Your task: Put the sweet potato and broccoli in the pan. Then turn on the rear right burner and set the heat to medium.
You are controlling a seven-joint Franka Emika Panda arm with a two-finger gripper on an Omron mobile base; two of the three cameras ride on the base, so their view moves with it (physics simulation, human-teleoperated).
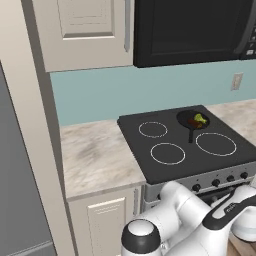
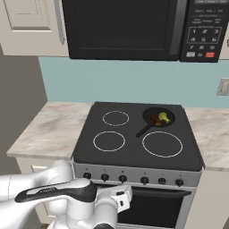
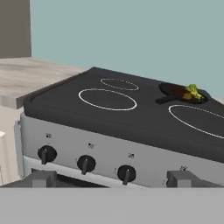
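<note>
Tool [image 3: 112, 178]: two dark finger tips [image 3: 38, 178] stand far apart at the bottom of the hand view, jaws wide, nothing between them.
Tool position: low in front of the stove, level with the knob row [image 3: 86, 163], facing the control panel.
Pan [image 2: 157, 118]: small round black skillet on the rear right burner [image 2: 169, 111] of the cooktop [image 2: 134, 134]; long straight handle points toward the front left.
Pan relative to tool: well apart, beyond the knob row and across the glass, up and to the right in the hand view.
Sweet potato [image 2: 155, 120]: reddish-brown lump inside the pan, touching the broccoli.
Broccoli [image 2: 164, 117]: yellow-green knobbly lump inside the pan, on its right half.
Hidden or cut off: the burner zone lies mostly under the pan; its outline cannot be made out. The sweet potato is barely separable from the broccoli in the hand view. Knob markings are too small to read. The leftmost knobs are hidden by the arm in the left base view.
Materials and shapes: flat black glass cooktop with three visible white rings, the front right one largest; grey metallic control panel with round black knobs; pale marbled worktop [image 1: 95, 155] on both sides; black microwave [image 2: 129, 27] above; pale blue wall [image 1: 110, 90].
</note>
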